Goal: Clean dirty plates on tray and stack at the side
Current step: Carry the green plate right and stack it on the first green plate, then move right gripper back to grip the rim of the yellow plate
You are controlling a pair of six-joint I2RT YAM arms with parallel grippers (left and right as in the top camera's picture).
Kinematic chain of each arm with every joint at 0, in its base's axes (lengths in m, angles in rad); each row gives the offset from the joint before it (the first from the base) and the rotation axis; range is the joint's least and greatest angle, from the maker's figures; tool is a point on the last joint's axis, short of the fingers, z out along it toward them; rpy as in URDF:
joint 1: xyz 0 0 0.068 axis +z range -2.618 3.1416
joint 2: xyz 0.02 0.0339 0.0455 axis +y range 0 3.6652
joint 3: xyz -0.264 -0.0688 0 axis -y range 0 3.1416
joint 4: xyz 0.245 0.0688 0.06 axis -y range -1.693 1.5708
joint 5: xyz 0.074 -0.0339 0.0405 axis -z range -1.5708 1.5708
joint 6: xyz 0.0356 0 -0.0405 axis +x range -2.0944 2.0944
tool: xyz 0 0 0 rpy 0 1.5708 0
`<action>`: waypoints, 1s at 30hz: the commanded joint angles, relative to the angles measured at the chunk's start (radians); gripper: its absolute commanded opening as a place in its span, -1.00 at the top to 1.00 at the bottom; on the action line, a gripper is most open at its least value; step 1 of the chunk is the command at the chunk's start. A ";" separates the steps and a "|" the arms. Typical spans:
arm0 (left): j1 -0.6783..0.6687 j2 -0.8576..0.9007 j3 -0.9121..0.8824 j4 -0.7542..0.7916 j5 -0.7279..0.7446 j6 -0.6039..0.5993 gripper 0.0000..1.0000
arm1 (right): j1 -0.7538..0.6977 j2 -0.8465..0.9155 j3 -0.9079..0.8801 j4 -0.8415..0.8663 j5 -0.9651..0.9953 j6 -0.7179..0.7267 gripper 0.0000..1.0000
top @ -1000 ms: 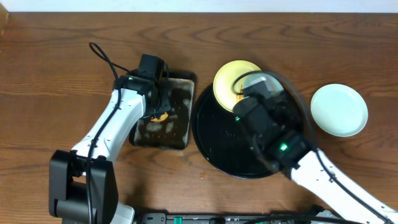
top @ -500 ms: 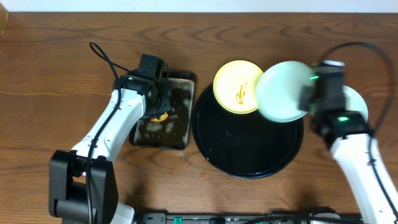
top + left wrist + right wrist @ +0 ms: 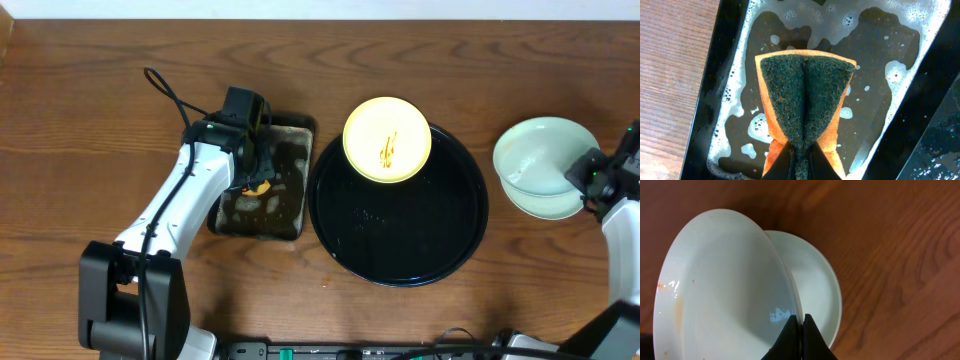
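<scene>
**A:** Where do the plates sit?

**B:** In the overhead view the yellow plate [image 3: 387, 125] lies at upper centre, across the upper rim of the black tray [image 3: 400, 235], part inside it and part past it. A brown sauce squiggle marks its middle. The rest of the tray is bare and glossy.

**A:** And the green ones?

**B:** Both are at the right edge of the frame, off the tray, on the wooden table [image 3: 100, 80]. The lower mint plate [image 3: 817, 280] lies flat on the wood. The upper mint plate [image 3: 725, 295] is tilted over it and overlaps it. I cannot tell whether the two touch.

**A:** What holds the tilted one?

**B:** The right gripper [image 3: 801, 325]. In its wrist view the fingers are pinched together on the plate's rim at the bottom of the frame. The plate's inside faces the camera, with faint reddish smears near its left edge.

**A:** The other arm?

**B:** The left gripper [image 3: 800, 152] hangs over the rectangular pan [image 3: 880, 65], just left of the tray. Its fingers are clamped on a sponge [image 3: 805, 95], orange with a dark green scouring face, folded along the middle. The sponge spreads upward from the fingertips. Under it the pan holds dark water with patches of white foam.
</scene>
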 commanded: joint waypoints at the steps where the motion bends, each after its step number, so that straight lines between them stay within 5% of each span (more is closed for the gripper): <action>1: 0.003 0.002 -0.003 0.000 -0.016 0.005 0.85 | -0.035 0.036 0.021 0.009 -0.018 0.019 0.98; 7: 0.003 0.002 -0.003 0.000 -0.016 0.005 0.85 | -0.053 0.076 0.021 0.030 -0.013 0.026 0.93; 11: 0.003 0.002 -0.003 0.001 -0.016 0.006 0.85 | -0.051 0.075 0.021 0.062 -0.074 0.025 0.33; 21: 0.003 0.002 -0.003 0.001 -0.016 0.006 0.84 | 0.023 0.074 0.026 0.081 -0.554 -0.082 0.28; 30: 0.003 0.002 -0.003 0.000 -0.015 0.006 0.85 | 0.298 0.082 0.243 -0.130 -0.415 -0.234 0.07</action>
